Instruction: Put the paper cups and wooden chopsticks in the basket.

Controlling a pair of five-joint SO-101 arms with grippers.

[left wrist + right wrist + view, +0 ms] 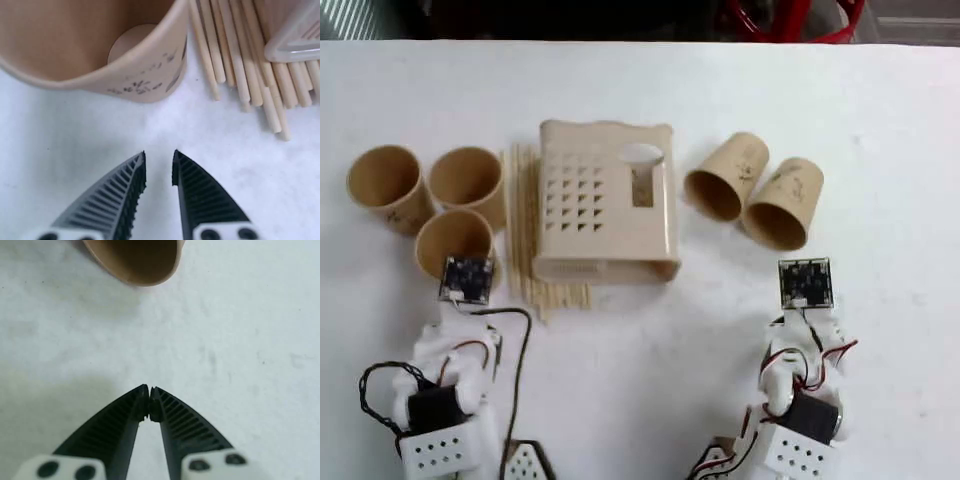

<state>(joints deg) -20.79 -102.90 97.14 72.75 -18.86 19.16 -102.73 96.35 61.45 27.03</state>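
Three brown paper cups (455, 240) stand open-end up at the left. Two more cups (782, 203) lie tipped right of the cream basket (605, 200). Wooden chopsticks (527, 225) lie along the basket's left side, some tucked under it. The left arm (460, 335) is just in front of the nearest left cup. My left gripper (159, 161) hovers over bare table just short of that cup (125, 55), slightly open and holding nothing, with the chopsticks (240, 65) off to one side. My right gripper (150, 396) is shut and holds nothing, a short way from a tipped cup (135, 260).
A corner of the basket (300, 35) rests on the chopstick ends. The right arm (805, 345) sits in front of the two tipped cups. White table (650, 360) stretches between the two arms. Cables trail beside the left arm's base (520, 400).
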